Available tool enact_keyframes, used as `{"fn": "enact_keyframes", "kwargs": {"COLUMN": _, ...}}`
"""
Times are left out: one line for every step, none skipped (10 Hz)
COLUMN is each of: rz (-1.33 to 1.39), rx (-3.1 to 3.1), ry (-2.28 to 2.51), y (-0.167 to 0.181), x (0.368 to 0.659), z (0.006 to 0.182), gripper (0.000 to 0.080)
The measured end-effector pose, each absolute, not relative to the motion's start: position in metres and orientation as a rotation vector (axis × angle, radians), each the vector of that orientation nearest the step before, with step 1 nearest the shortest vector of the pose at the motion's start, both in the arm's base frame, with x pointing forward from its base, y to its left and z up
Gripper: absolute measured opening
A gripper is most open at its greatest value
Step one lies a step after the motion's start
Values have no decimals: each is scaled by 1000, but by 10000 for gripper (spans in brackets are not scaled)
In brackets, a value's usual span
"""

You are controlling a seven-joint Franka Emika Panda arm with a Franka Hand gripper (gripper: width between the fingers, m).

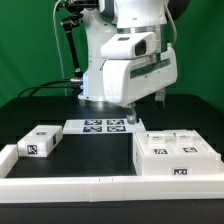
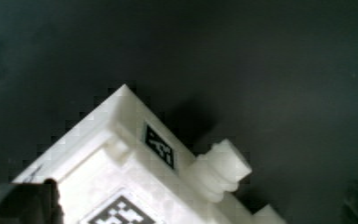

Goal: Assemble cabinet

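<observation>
The cabinet body is a white box with several black-and-white tags on top, lying at the exterior view's right. A small white tagged panel piece lies at the left. My gripper hangs open and empty just above the body's back left corner. In the wrist view the body's corner with a tag fills the lower part of the picture, and a small white knob-like part juts from its edge. My gripper has dark fingers at the picture's lower corners, wide apart.
The marker board lies flat behind the parts, near the arm's base. A long low white border rail runs along the front, with a raised end at the left. The table is black.
</observation>
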State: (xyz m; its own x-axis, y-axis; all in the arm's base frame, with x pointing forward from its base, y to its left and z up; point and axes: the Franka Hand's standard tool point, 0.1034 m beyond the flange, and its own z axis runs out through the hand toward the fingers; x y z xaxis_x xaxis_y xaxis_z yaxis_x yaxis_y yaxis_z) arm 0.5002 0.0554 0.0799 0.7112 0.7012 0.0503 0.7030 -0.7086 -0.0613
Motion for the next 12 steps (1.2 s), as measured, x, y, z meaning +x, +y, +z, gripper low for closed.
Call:
{"fn": "enact_keyframes", "kwargs": {"rz": -34, "rx": -2855, "ry": -1114, "y": 56, "x": 500, "z": 80, "gripper": 796}}
{"fn": "enact_keyframes", "kwargs": {"rz": -30, "rx": -2894, "ry": -984, "y": 57, "x": 500, "z": 80, "gripper": 796}}
{"fn": "enact_keyframes", "kwargs": {"rz": -26, "rx": -2922, "ry": -875, "y": 58, "x": 500, "z": 80, "gripper": 796}}
{"fn": "enact_keyframes", "kwargs": {"rz": -22, "rx": -2947, "ry": -771, "y": 59, "x": 499, "z": 80, "gripper": 796}}
{"fn": "enact_keyframes", "kwargs": {"rz": -21, "rx": -2987, "ry": -602, "y": 62, "x": 498, "z": 79, "gripper": 796}}
{"fn": "enact_keyframes", "kwargs": {"rz": -19, "rx": -3019, "ry": -412, "y": 66, "x": 496, "z": 76, "gripper": 796}}
{"fn": "enact_keyframes", "kwargs": {"rz": -4, "rx": -3034, "ry": -300, "y": 66, "x": 495, "z": 73, "gripper": 796}}
{"fn": "enact_keyframes", "kwargs": {"rz": 7, "rx": -3043, "ry": -224, "y": 66, "x": 493, "z": 70, "gripper": 796}}
{"fn": "enact_keyframes", "kwargs": {"rz": 27, "rx": -3054, "ry": -55, "y": 70, "x": 491, "z": 67, "gripper": 796}}
{"fn": "enact_keyframes", "kwargs": {"rz": 25, "rx": -3053, "ry": 20, "y": 77, "x": 489, "z": 62, "gripper": 796}}
{"fn": "enact_keyframes", "kwargs": {"rz": 22, "rx": -3043, "ry": 54, "y": 83, "x": 488, "z": 58, "gripper": 796}}
{"fn": "enact_keyframes", "kwargs": {"rz": 22, "rx": -3031, "ry": 100, "y": 83, "x": 489, "z": 60, "gripper": 796}}
